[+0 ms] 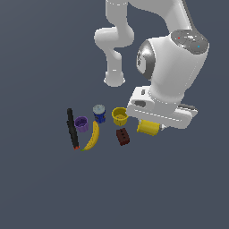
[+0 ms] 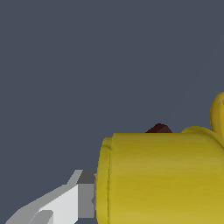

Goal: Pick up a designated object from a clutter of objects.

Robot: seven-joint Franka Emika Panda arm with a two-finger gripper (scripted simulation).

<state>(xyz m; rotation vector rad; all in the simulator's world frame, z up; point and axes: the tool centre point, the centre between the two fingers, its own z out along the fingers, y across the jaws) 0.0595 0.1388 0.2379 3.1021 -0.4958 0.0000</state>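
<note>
Yellow plastic at the tool: we see the gripper (image 2: pixel 94 199) low over the lemon cup (image 1: pixel 148 127), with one pale finger (image 2: pixel 81 197) touching its end in the wrist view; the other finger is hidden, so we cannot tell whether the jaws are apart or clamped.
Cup pose: it lies on its side on the grey floor (image 1: pixel 44 188), partly under the hand, at the exterior view's right end of the clutter.
Step in hand: we judge this to be the closing or seating of the grip, not yet a clear lift.
Doing it well: we would centre the fingers across the body, squeeze gently since the tapered wall may slip, then rise straight.
Near neighbours: the dark red brick (image 1: pixel 123 136) and the mustard cup (image 1: pixel 119 116) sit just beside it; we should avoid nudging them.
Farther off: blue can (image 1: pixel 99 113), banana (image 1: pixel 92 136), purple cup (image 1: pixel 81 124), black marker (image 1: pixel 72 128).
</note>
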